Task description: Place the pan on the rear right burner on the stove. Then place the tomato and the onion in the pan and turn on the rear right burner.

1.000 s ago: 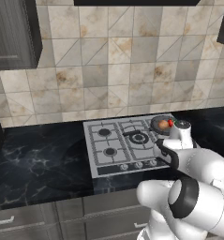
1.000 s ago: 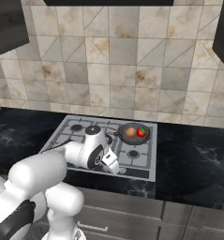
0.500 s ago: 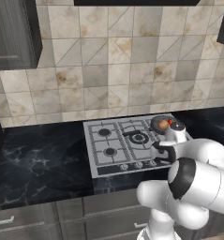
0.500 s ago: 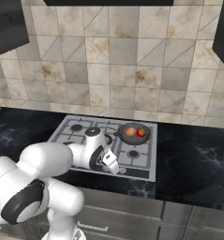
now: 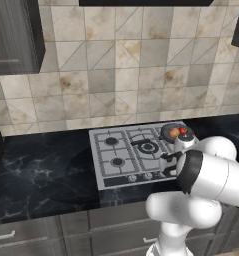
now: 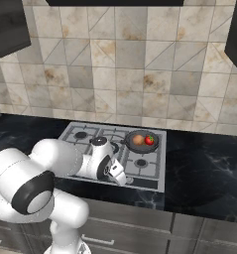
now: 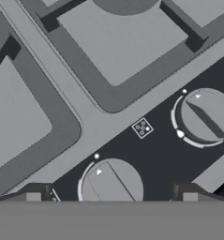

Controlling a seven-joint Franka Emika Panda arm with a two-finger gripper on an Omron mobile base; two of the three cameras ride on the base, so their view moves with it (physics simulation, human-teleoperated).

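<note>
The pan [image 5: 176,133] [image 6: 142,141] sits at the rear right of the stove [image 5: 122,150] [image 6: 152,171] and covers the rear right burner, which is hidden under it. Inside the pan lie the onion [image 5: 173,132] [image 6: 138,140] and the tomato [image 5: 182,130] [image 6: 149,140]. My gripper [image 5: 167,165] [image 6: 118,174] [image 7: 112,195] hangs low over the stove's front knob row, open. In the hand view a round knob [image 7: 112,185] lies between the fingertips [image 7: 33,195], with nothing gripped. A second knob [image 7: 207,115] sits to its right.
Grey grates [image 7: 62,108] cross the silver cooktop just beyond the knobs. Dark marble counter [image 5: 41,165] [image 6: 209,173] runs on both sides of the stove. A tiled wall [image 5: 116,75] stands behind, with dark cabinets [image 5: 16,35] above.
The hand has stayed over the front knob row, and the arm's elbow has swung. The jaws have stayed open; pan, onion and tomato have not moved.
</note>
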